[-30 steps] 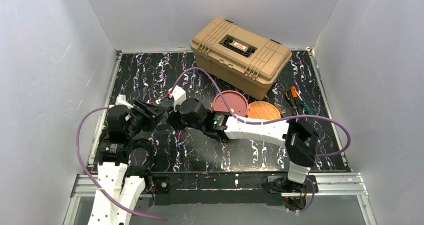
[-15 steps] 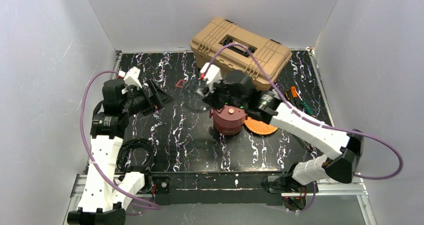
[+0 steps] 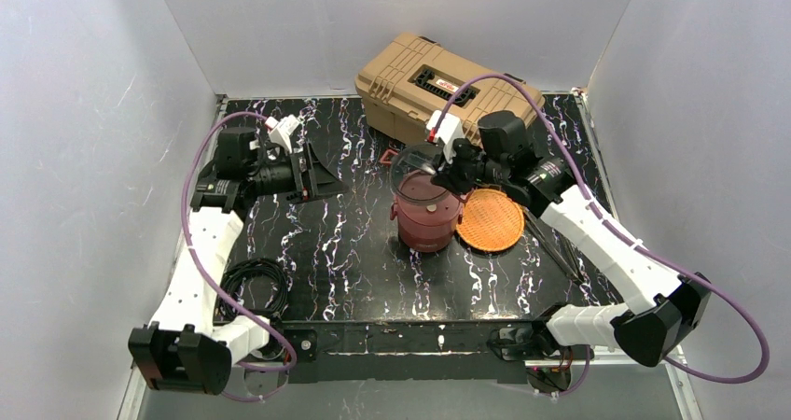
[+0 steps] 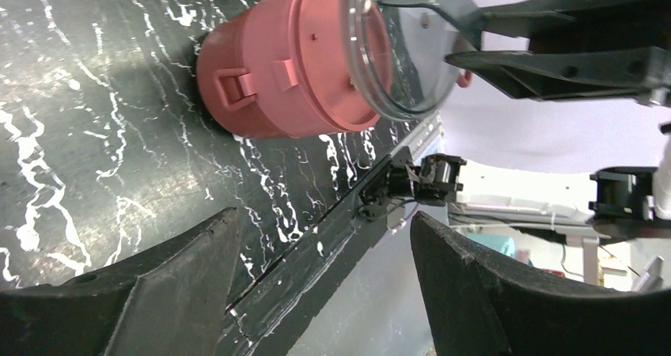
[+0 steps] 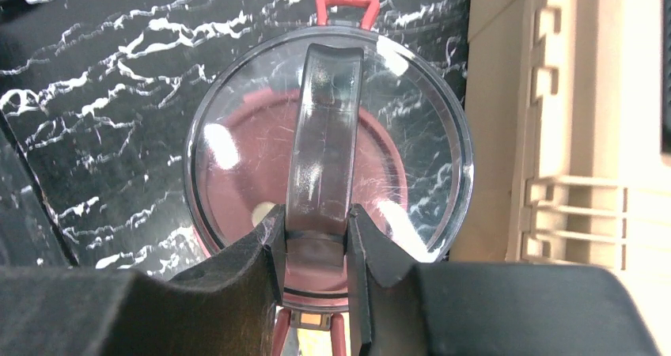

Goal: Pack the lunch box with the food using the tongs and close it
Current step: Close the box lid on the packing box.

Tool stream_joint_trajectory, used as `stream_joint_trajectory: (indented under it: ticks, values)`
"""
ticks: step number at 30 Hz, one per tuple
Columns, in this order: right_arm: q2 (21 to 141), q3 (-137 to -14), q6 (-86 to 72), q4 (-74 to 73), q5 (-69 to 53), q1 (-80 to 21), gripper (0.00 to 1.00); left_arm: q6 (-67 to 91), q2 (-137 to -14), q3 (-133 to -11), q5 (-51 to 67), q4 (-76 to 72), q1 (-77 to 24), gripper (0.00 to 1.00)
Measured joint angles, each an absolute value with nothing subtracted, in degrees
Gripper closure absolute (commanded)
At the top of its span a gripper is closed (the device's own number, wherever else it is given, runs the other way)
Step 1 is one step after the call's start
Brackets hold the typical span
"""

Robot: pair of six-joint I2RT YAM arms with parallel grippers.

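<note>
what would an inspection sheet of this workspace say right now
surface: black marbled table, no spills seen
job's things: maroon lunch box upright at centre, clear lid held over it; thin dark tongs, likely, right of the orange woven plate; food nothing seen
clutter: tan toolbox at the back, the plate beside the lunch box
grippers: left gripper open, empty; right gripper shut on the clear lid's handle
cables: purple cable on each arm; black coil by the left arm
surroundings: white walls, metal frame at the near edge
</note>
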State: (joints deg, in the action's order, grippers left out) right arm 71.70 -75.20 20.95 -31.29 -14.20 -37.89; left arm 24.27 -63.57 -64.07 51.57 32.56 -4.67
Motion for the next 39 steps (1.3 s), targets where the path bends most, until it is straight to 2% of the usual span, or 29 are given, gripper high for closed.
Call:
stream_joint_trajectory:
  ticks: [7,22,24,30,39]
  values:
    - [72.5,-72.8,23.4,-34.6,-21.6,-29.9,0.99,23.5,-73.5,-67.4,55.8,28.6,-7.0,0.24]
    - [71.5,-67.7,26.4,-34.0,-28.4,-29.7,0.99,27.0,-88.6,-70.1,56.6,20.1,-13.7,0.29]
    - [72.1,-67.7,26.6,-33.6,-28.6,-29.7,0.99,27.7,-90.2,-71.1,56.7,18.9,-14.5,0.33]
    - [73.6,-67.7,27.1,-32.7,-28.9,-29.7,0.99,29.4,-95.0,-73.8,57.1,15.9,-16.7,0.57]
    - [74.0,-67.7,27.3,-32.7,-29.3,-29.7,0.99,31.3,-99.0,-75.4,57.7,14.1,-17.4,0.71]
